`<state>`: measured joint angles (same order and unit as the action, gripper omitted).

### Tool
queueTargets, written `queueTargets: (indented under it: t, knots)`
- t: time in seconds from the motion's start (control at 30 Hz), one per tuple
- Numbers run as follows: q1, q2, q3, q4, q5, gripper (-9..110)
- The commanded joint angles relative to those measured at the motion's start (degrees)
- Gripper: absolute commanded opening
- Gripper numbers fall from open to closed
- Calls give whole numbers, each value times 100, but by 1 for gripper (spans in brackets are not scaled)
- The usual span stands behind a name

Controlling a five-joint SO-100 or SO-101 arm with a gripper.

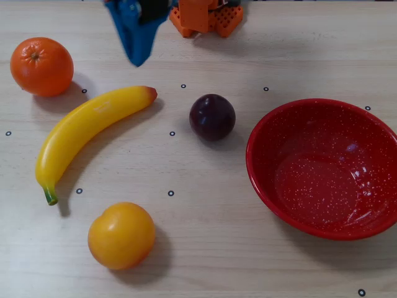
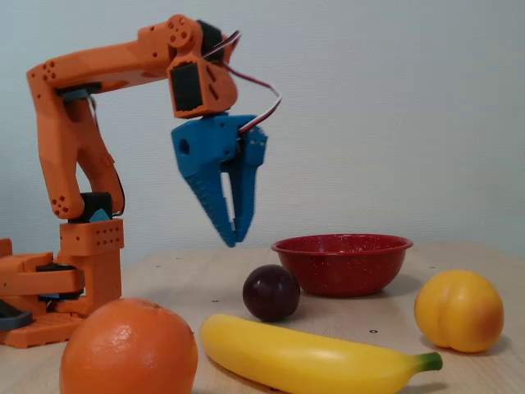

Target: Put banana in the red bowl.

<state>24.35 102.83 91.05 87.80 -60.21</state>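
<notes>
The red bowl (image 1: 322, 167) stands empty at the right of the overhead view. The banana (image 1: 87, 133) lies on the counter (image 1: 217, 248) at the left, well apart from it, long axis diagonal, green stem toward lower left. Your fingers (image 2: 232, 240) hang above, nearly closed, holding nothing; open them and descend across the banana's middle.

You get bright, even light. Soft shadows sit beside each fruit, the red bowl (image 1: 322, 167) shines, and the gripper (image 1: 138, 59) looks blurry overhead.
</notes>
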Motion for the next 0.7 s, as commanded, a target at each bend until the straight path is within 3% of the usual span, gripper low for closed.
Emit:
queueTargets:
  t: [0.0,0.27,0.67]
  knots:
    - [193,-123,-932,79,-255,0]
    - [598,-1477,-2197,44,-624,8]
    - [1310,-2795,-3419,800,-1863,32]
